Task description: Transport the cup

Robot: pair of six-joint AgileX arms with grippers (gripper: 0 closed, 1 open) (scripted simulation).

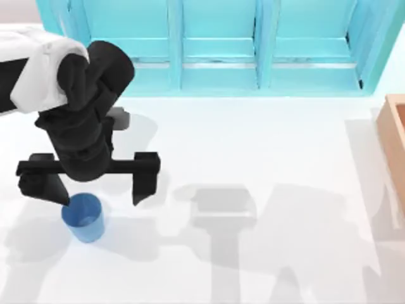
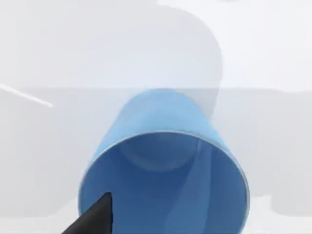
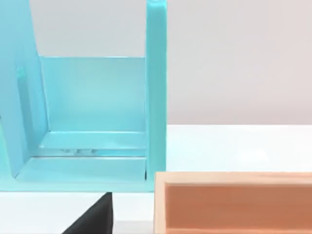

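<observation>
The left gripper [image 1: 96,185] hangs in the left half of the top view, its two black fingers spread wide apart. The left-hand finger [image 1: 45,187] reaches down to the rim of the cup [image 1: 83,217], and the other finger stands clear to the right of it, so the cup is not between them. The cup stands upright on the white table [image 1: 253,158] in the lower left of the frame, mouth up (small, plain blue, no handle). In the left wrist view the cup [image 2: 165,146] is seen close from above, with one black fingertip [image 2: 95,217] at the edge of its mouth.

A pale blue shelf unit [image 1: 221,44] runs along the top of the top view, and an orange-brown box [image 1: 393,136] sits at the right edge. The right wrist view shows the same shelf unit [image 3: 92,107] and box [image 3: 234,202], plus one dark fingertip [image 3: 95,217]; whether the right gripper is spread or pressed together I cannot tell.
</observation>
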